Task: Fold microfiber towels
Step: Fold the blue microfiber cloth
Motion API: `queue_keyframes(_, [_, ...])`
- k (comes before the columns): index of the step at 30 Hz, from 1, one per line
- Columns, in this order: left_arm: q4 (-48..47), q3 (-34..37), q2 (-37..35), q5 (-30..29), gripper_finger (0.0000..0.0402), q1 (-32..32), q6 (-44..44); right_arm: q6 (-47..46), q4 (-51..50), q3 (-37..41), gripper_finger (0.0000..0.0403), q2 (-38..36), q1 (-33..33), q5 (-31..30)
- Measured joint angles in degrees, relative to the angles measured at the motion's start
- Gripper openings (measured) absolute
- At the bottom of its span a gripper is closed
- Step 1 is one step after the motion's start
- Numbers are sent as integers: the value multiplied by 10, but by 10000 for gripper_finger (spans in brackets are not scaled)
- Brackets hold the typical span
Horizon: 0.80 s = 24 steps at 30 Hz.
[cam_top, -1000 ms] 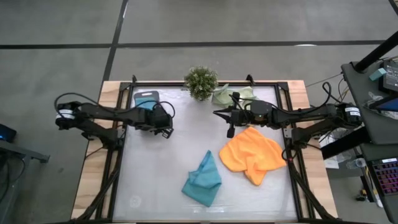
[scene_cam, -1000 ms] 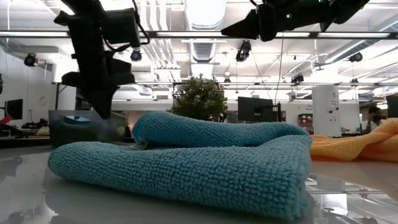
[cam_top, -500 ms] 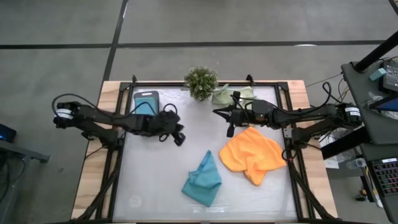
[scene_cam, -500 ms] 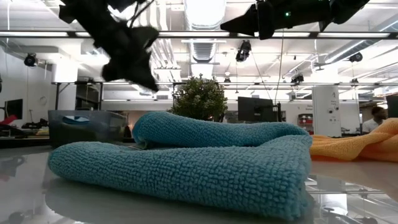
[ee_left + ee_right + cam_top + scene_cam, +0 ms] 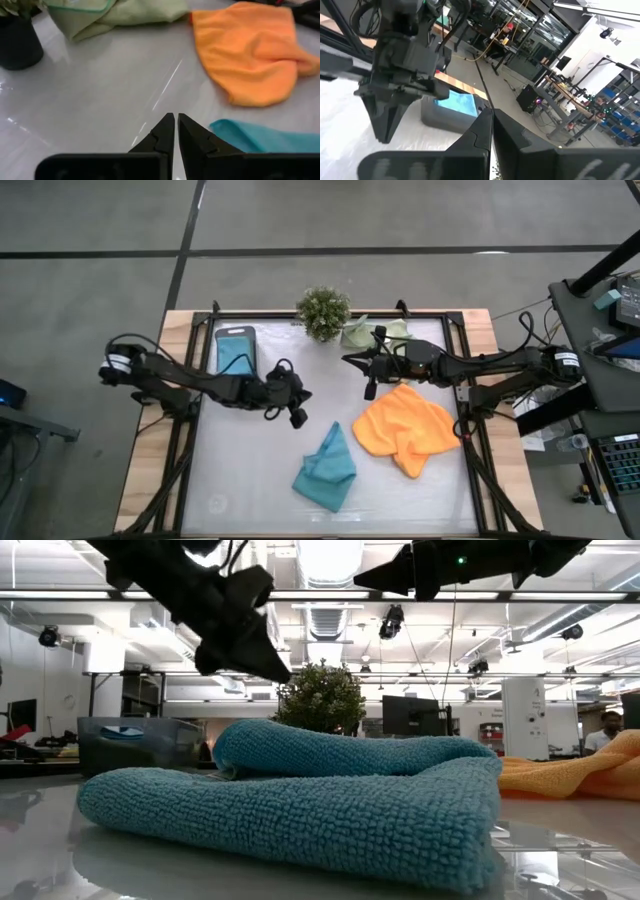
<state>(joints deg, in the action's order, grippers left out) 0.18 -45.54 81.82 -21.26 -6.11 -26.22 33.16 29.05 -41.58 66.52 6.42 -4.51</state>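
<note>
Approach step, by my reading: the left gripper [image 5: 297, 418] (fingers pinched together, empty) hangs above-left of the crumpled teal-blue microfiber towel [image 5: 327, 467]; next it must open and descend.

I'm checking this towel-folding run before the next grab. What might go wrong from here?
The left hand is shut and empty above bare table; unless it opens, it would shove the blue towel instead of gripping it. That towel lies crumpled, so a pinch may catch several layers. The right hand, also shut, hovers beside the orange towel and might drag it.
</note>
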Motion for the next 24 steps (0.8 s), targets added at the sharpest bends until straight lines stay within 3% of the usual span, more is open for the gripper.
queue_keyframes(14, [13, -2, 52, 0, 8, 0, 28, -1, 0, 0, 9, 0, 0, 0])
queue_keyframes(19, [23, -3, 67, 1, 8, 0, 28, -49, -17, 0, 9, 0, -1, 3])
queue_keyframes(21, [26, -2, 67, 7, 8, 0, 28, -76, -33, 0, 9, 0, -5, 28])
queue_keyframes(24, [23, -1, 67, 24, 8, 0, 28, -123, -51, 0, 9, 0, -12, 121])
